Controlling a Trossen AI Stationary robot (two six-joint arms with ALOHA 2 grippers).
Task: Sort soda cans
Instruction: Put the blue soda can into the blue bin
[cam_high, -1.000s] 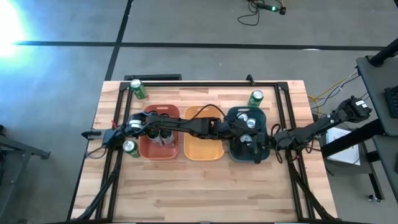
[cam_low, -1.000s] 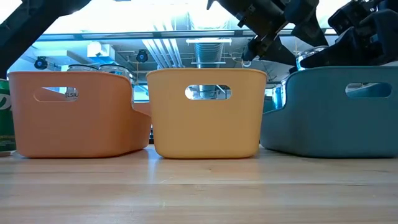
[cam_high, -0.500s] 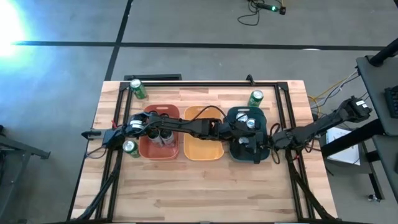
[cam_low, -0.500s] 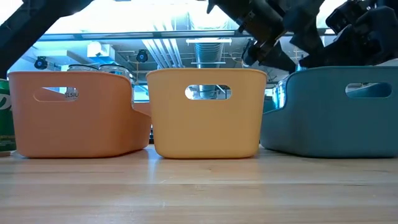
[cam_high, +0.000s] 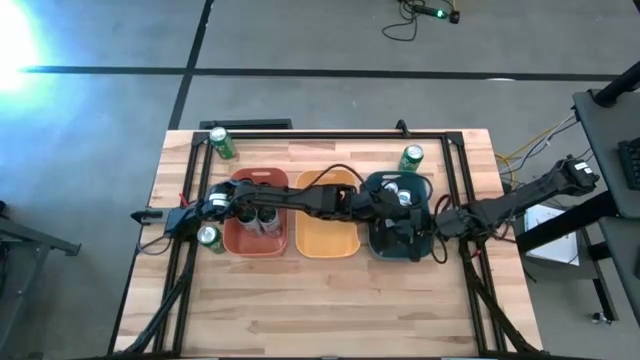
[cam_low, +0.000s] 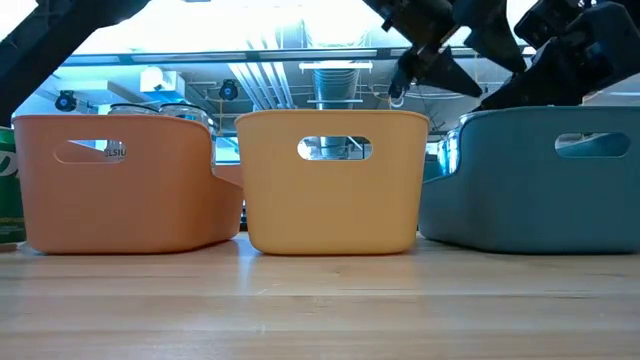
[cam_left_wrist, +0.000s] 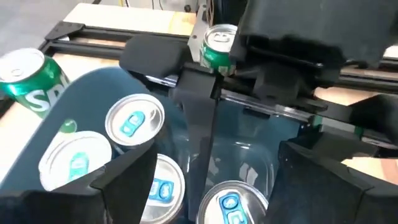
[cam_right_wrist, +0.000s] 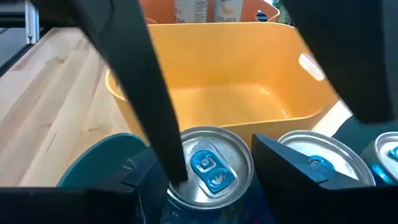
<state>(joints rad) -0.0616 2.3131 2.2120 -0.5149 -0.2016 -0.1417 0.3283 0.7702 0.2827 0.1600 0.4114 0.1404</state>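
three bins (cam_high: 325, 240) on wooden table (cam_high: 330, 310), grey floor (cam_high: 100, 100), both jaws apart over teal bin (cam_high: 378, 240)

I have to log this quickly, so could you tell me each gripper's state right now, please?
Left gripper: open, empty, above the teal bin.
Right gripper: open around a silver-topped can in that bin.

Three bins sit side by side in the middle of the table (cam_high: 330, 300), with cans inside the left bin (cam_high: 255, 240) and the right bin (cam_high: 380, 245), two cans (cam_high: 220, 143) behind the bins, and one can (cam_high: 208, 237) just left of the left bin.
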